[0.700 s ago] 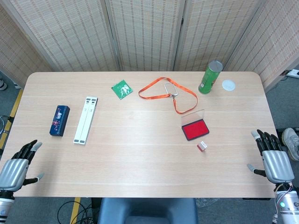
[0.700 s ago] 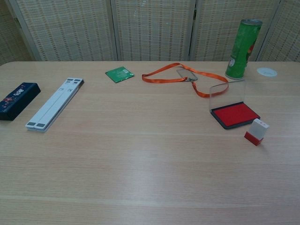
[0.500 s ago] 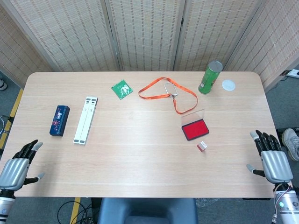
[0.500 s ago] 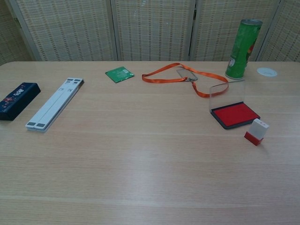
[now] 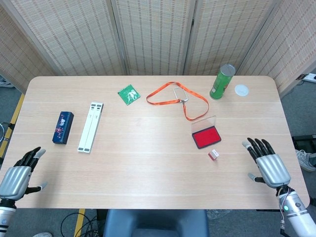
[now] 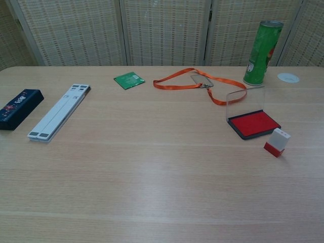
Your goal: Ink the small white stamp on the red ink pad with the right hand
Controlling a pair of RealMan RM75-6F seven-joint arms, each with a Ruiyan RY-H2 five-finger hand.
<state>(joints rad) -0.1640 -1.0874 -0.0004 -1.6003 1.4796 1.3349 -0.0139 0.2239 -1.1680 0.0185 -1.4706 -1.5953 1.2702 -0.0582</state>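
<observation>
The small white stamp (image 5: pixel 213 154) with a red base lies tilted on the table, just below the red ink pad (image 5: pixel 206 137). The pad's clear lid stands open behind it. The chest view shows the stamp (image 6: pixel 277 142) and the pad (image 6: pixel 253 123) at the right. My right hand (image 5: pixel 268 168) hovers over the table's right end, fingers spread and empty, well to the right of the stamp. At the near left corner my left hand (image 5: pixel 17 173) is open too. Neither hand appears in the chest view.
A green can (image 5: pixel 222 81) and a white lid (image 5: pixel 241 90) stand at the far right. An orange lanyard (image 5: pixel 174 98) and a green packet (image 5: pixel 129 94) lie at the back. A white folded stand (image 5: pixel 91 126) and a dark blue case (image 5: pixel 62 127) lie on the left.
My right hand has moved left, in over the table toward the stamp. The left hand has hardly shifted. The stamp and pad have not moved.
</observation>
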